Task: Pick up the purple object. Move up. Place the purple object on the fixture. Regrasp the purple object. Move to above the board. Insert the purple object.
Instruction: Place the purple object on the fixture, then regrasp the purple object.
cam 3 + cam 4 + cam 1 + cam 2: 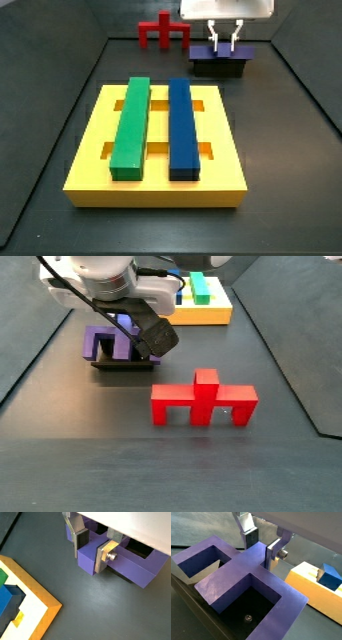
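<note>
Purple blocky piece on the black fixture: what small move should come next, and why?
Probably open the gripper to release the stem of the purple blocky piece. Its silver fingers grip that stem while the piece rests on the small black fixture, apart from the yellow slotted board.

Even, bright overhead light — soft shadows, faint floor sheen; low resolution, wrist close-ups slightly soft.
</note>
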